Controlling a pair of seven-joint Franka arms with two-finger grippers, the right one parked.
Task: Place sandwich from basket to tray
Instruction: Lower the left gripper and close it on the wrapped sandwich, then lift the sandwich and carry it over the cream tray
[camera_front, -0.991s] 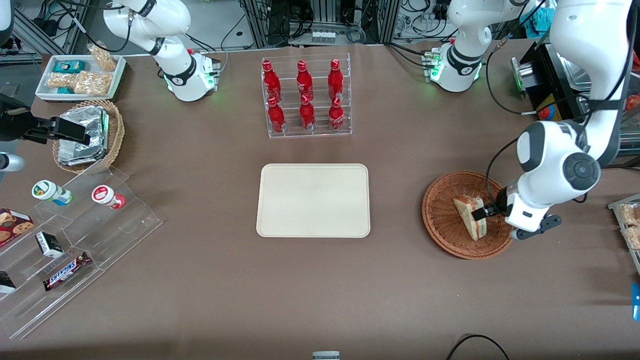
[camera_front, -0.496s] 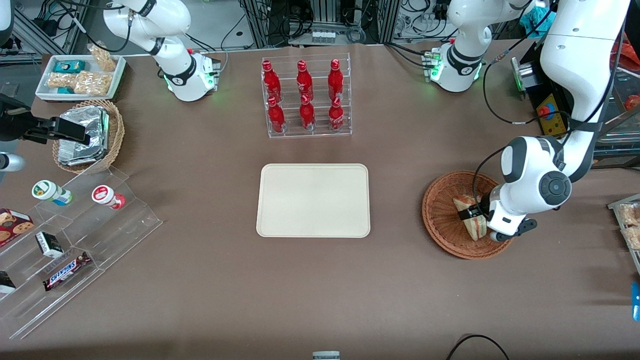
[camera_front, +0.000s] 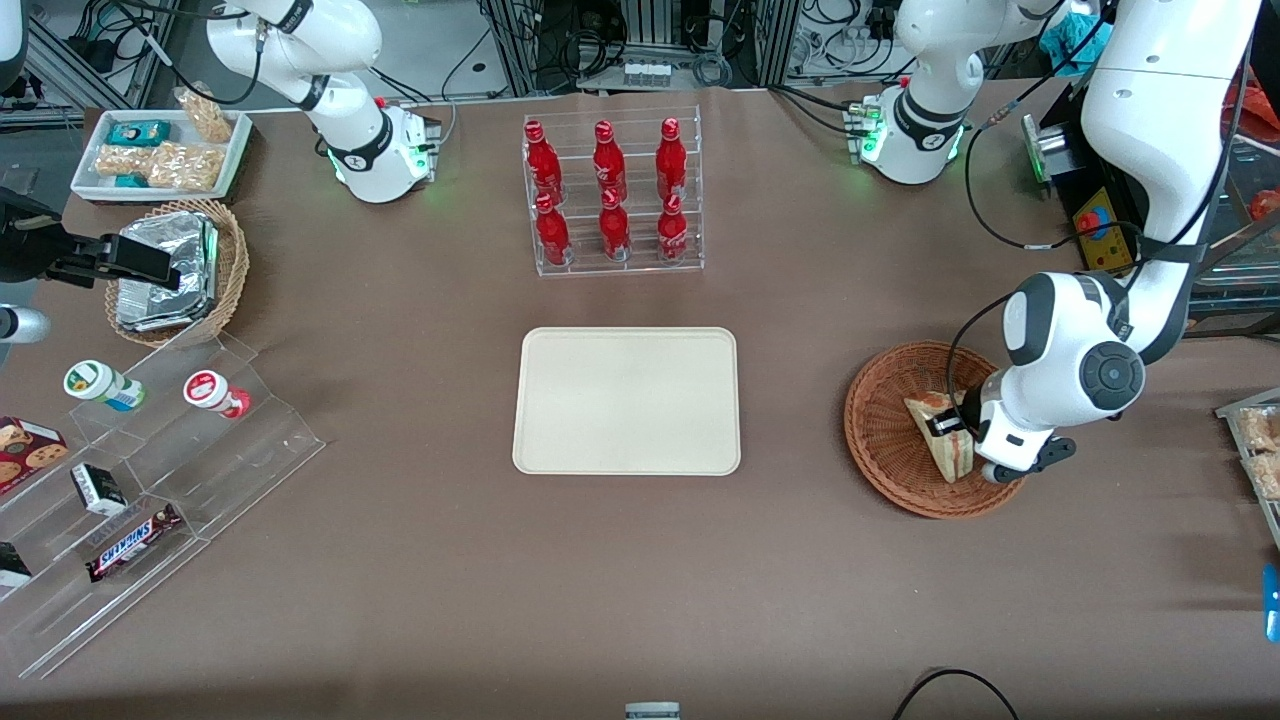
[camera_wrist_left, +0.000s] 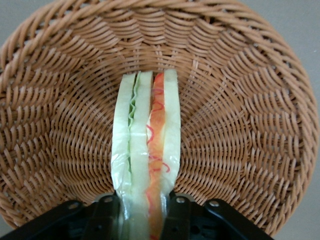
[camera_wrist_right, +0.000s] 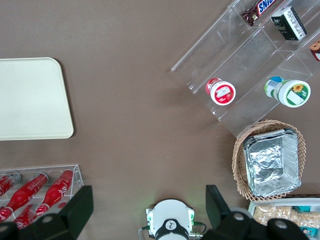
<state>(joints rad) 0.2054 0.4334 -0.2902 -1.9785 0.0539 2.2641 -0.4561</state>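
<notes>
While resting in the basket (camera_wrist_left: 240, 100), the sandwich (camera_wrist_left: 146, 145) sits between the gripper (camera_wrist_left: 145, 212) jaws — pinched.

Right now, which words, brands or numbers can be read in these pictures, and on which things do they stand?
"SNICKERS": brown chocolate bar on the clear acrylic stepped shelf.
White script on the red bottles: too small to read.
Snack packets, lidded cups: unreadable.
No text where the end effector grips the triangular white-bread sandwich.

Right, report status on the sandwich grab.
Gripper in basket, fingers shut on sandwich. Sandwich not lifted. Tray bare, path clear.
</notes>
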